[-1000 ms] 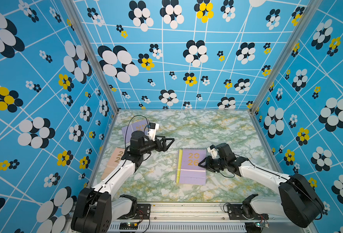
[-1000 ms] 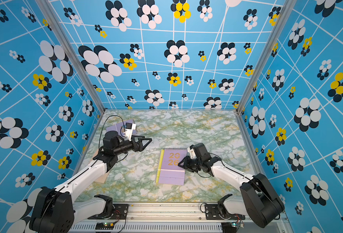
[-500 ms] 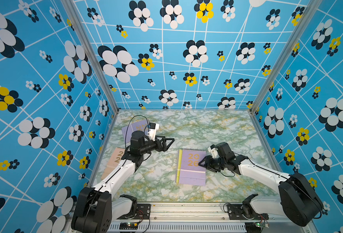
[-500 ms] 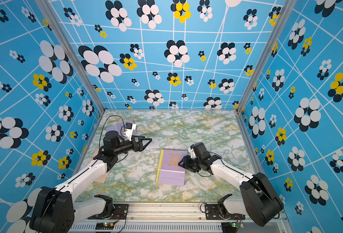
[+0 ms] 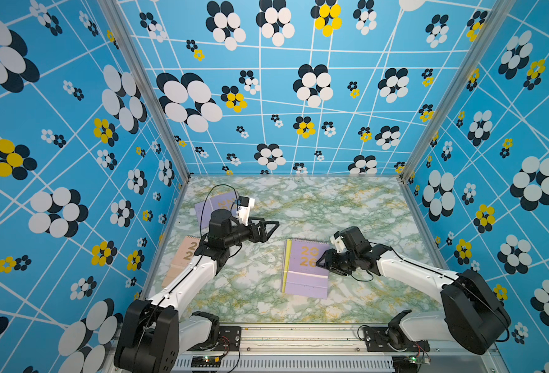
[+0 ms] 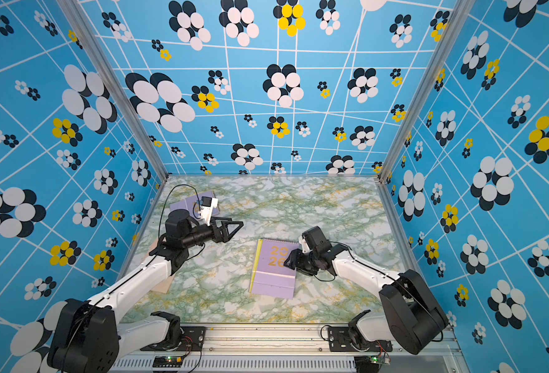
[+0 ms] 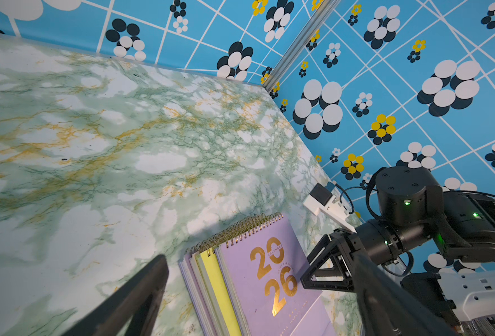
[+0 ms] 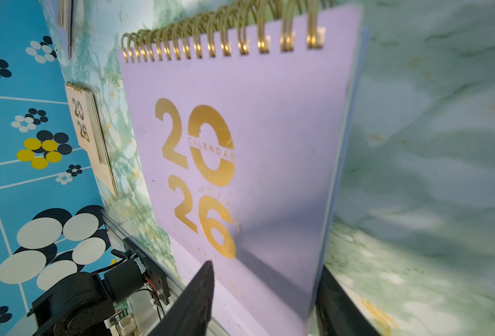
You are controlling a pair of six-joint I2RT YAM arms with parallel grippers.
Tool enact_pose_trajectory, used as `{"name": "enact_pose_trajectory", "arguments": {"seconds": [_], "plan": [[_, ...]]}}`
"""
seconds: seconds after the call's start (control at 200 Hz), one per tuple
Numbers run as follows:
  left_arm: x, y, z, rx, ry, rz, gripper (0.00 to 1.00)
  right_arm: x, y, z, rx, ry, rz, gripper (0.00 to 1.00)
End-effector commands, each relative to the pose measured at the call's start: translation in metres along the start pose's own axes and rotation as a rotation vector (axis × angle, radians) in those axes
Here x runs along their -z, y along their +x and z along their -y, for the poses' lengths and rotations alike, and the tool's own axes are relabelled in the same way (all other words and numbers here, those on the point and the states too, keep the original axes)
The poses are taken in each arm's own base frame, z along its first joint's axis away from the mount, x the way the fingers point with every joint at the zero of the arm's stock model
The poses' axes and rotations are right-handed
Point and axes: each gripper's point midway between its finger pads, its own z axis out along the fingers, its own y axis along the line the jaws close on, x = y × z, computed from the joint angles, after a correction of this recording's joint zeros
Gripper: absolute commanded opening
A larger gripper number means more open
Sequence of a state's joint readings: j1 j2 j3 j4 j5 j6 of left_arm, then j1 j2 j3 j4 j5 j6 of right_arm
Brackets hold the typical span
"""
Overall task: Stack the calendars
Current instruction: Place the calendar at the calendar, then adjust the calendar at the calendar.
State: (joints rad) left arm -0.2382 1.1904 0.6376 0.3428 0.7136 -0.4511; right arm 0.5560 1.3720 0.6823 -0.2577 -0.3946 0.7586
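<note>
A stack of calendars [image 5: 305, 269] [image 6: 274, 271] lies mid-table, a lavender cover with gold "20 26" [image 7: 269, 276] [image 8: 240, 145] on top and a yellow-green one showing at its left side. My right gripper [image 5: 323, 261] [image 6: 287, 262] [image 8: 266, 266] stands open at the stack's right edge, one finger over the top cover and the other beside the edge. My left gripper [image 5: 268, 226] [image 6: 234, 227] [image 7: 257, 261] hangs wide open and holds nothing, left of the stack and further back. A lavender calendar [image 5: 213, 205] [image 6: 187, 203] lies at the back left, and a peach-pink one [image 5: 184, 258] [image 8: 87, 136] lies by the left wall, partly under the left arm.
Blue flowered walls [image 5: 460, 193] close the marble table [image 5: 331, 210] on three sides. An aluminium rail [image 5: 299, 336] with the arm bases runs along the front edge.
The right gripper's jaws have spread wider at the stack's right edge. The stack's top calendar has shifted and turned slightly; the left arm and the other calendars have not moved.
</note>
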Motion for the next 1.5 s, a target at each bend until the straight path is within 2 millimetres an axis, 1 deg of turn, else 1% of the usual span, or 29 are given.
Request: {"name": "enact_pose_trajectory", "arguments": {"seconds": [0.0,0.59,0.969,1.494], "plan": [[-0.002,-0.006,0.007,-0.033,0.021,0.003,1.0,0.003,-0.006,-0.004,0.023,0.023,0.012,0.56],[-0.003,-0.005,0.006,-0.03,0.023,-0.001,1.0,0.001,-0.017,0.0,0.043,0.116,0.023,0.58],[-0.004,-0.005,0.006,-0.027,0.025,-0.004,1.0,0.001,-0.021,-0.009,0.053,0.114,0.028,0.58],[-0.004,-0.005,0.007,-0.027,0.028,-0.008,0.99,-0.001,-0.026,-0.013,0.068,0.118,0.04,0.58]]}}
